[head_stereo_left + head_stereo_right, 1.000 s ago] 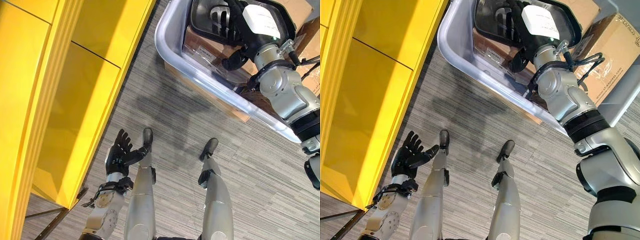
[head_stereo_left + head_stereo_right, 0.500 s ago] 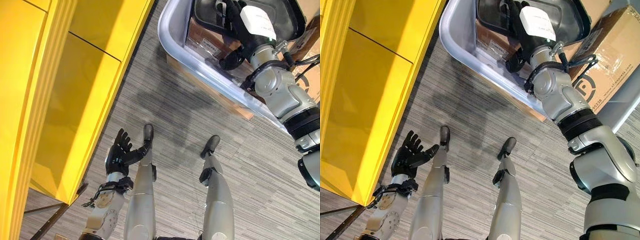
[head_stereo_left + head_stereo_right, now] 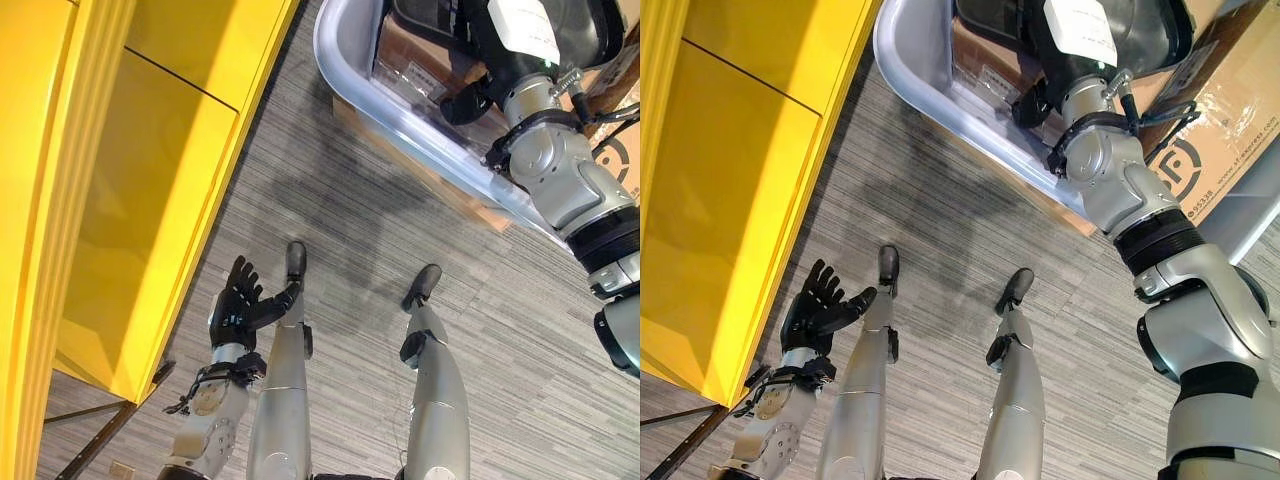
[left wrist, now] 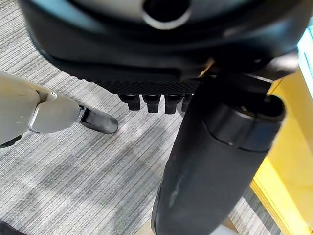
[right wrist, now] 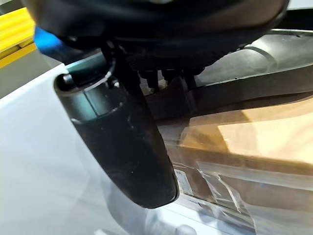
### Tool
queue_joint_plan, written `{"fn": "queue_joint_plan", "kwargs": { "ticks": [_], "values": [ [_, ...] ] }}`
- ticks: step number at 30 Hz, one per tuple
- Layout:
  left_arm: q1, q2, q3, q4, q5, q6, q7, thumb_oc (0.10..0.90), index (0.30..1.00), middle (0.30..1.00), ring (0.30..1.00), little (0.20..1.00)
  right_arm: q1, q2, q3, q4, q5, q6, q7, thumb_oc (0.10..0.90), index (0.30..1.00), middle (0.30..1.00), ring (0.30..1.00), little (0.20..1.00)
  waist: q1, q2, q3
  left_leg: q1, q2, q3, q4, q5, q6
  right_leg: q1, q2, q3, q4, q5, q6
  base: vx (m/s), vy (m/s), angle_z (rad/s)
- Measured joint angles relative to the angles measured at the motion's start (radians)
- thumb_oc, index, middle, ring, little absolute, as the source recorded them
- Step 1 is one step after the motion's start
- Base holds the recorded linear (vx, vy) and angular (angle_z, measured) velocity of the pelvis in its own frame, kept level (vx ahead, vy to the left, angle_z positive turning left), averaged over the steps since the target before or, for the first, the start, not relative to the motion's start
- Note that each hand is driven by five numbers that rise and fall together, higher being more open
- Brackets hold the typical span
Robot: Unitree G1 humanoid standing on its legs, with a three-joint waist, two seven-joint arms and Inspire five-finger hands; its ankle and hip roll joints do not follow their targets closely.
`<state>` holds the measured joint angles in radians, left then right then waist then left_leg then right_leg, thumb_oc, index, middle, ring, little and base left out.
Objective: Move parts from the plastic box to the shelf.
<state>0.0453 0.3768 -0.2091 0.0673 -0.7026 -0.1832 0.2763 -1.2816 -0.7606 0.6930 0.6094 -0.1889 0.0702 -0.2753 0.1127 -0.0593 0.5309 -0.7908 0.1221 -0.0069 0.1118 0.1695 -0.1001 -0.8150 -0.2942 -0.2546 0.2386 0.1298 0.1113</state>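
Two hands were at work. Nearest, the left hand (image 3: 238,308) hung low over the grey carpet floor (image 3: 360,240) with its fingers spread and empty, just beside the yellow shelf (image 3: 150,200). Farther off, the right hand (image 3: 1060,45) reached down into the clear plastic box (image 3: 345,75), over a black part (image 3: 1160,30) lying on bagged cardboard packs (image 3: 415,70); whether its fingers gripped the part could not be told. A cardboard carton (image 3: 1215,130) stood inside the box.

My right hand (image 3: 1065,45) reaches into the plastic box (image 3: 345,75), on the part (image 3: 1150,25) lying there. My left hand (image 3: 238,310) hangs beside the shelf (image 3: 150,180), cartons (image 3: 1220,110) inside the box.
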Motion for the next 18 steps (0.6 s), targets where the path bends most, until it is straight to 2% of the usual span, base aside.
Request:
{"fn": "queue_joint_plan", "kwargs": {
  "ticks": [1, 2, 3, 4, 12, 18],
  "values": [
    [0.000, 0.000, -0.002, 0.000, 0.000, 0.000, 0.000, 0.900, 1.000, 1.000, 1.000, 1.000, -0.003, 0.005, 0.000, 0.011, -0.005, -0.002, -0.002, 0.596, 0.575, 0.575, 0.575, 0.575, 0.000, 0.000, 0.000, 0.000, 0.000, 0.000, 0.001, 0.000, 0.000, 0.000, 0.000, 0.000, 0.002, -0.001, -0.001, 0.00, 0.000, 0.00],
    [-0.001, 0.000, -0.003, -0.001, 0.000, 0.000, 0.000, 0.900, 1.000, 1.000, 1.000, 1.000, -0.008, 0.011, 0.000, 0.027, -0.006, -0.006, -0.008, 0.596, 0.575, 0.575, 0.575, 0.575, 0.000, 0.000, 0.000, 0.000, 0.000, 0.000, 0.001, 0.000, 0.000, -0.001, 0.000, 0.000, 0.003, -0.001, -0.002, 0.00, 0.000, 0.00],
    [-0.001, 0.000, -0.003, -0.001, 0.000, 0.000, 0.000, 0.900, 1.000, 1.000, 1.000, 1.000, -0.011, 0.013, 0.000, 0.031, -0.006, -0.006, -0.013, 0.427, 0.338, 0.338, 0.338, 0.338, 0.000, 0.000, 0.000, -0.001, 0.000, 0.000, 0.002, 0.000, 0.000, -0.002, 0.000, 0.000, 0.004, -0.002, -0.002, 0.00, 0.000, 0.00],
    [-0.002, 0.000, -0.003, -0.001, 0.000, -0.001, 0.000, 0.900, 1.000, 1.000, 1.000, 1.000, -0.021, 0.012, -0.001, 0.032, -0.006, -0.004, -0.021, 0.400, 0.300, 0.300, 0.300, 0.300, -0.001, 0.000, 0.000, -0.006, 0.000, 0.000, 0.004, 0.000, 0.000, -0.006, 0.000, 0.000, 0.006, -0.002, -0.003, 0.00, 0.000, 0.00],
    [-0.008, 0.000, 0.001, 0.000, 0.000, -0.012, 0.021, 0.900, 1.000, 1.000, 1.000, 1.000, -0.094, -0.022, -0.007, 0.032, -0.043, -0.001, -0.044, 0.400, 0.300, 0.300, 0.300, 0.300, 0.000, 0.000, 0.000, -0.013, 0.000, -0.001, 0.006, 0.002, -0.001, -0.012, -0.001, 0.000, 0.012, -0.002, -0.004, 0.00, 0.000, 0.00],
    [-0.015, 0.001, 0.000, -0.001, 0.001, -0.013, 0.021, 0.900, 1.000, 1.000, 1.000, 1.000, -0.093, -0.023, -0.012, 0.025, -0.043, -0.008, -0.035, 0.400, 0.300, 0.300, 0.300, 0.300, 0.004, 0.000, 0.000, -0.007, -0.002, -0.001, 0.010, 0.001, -0.001, -0.007, -0.004, 0.000, 0.020, -0.003, -0.004, 0.00, 0.000, 0.00]
  ]
}}
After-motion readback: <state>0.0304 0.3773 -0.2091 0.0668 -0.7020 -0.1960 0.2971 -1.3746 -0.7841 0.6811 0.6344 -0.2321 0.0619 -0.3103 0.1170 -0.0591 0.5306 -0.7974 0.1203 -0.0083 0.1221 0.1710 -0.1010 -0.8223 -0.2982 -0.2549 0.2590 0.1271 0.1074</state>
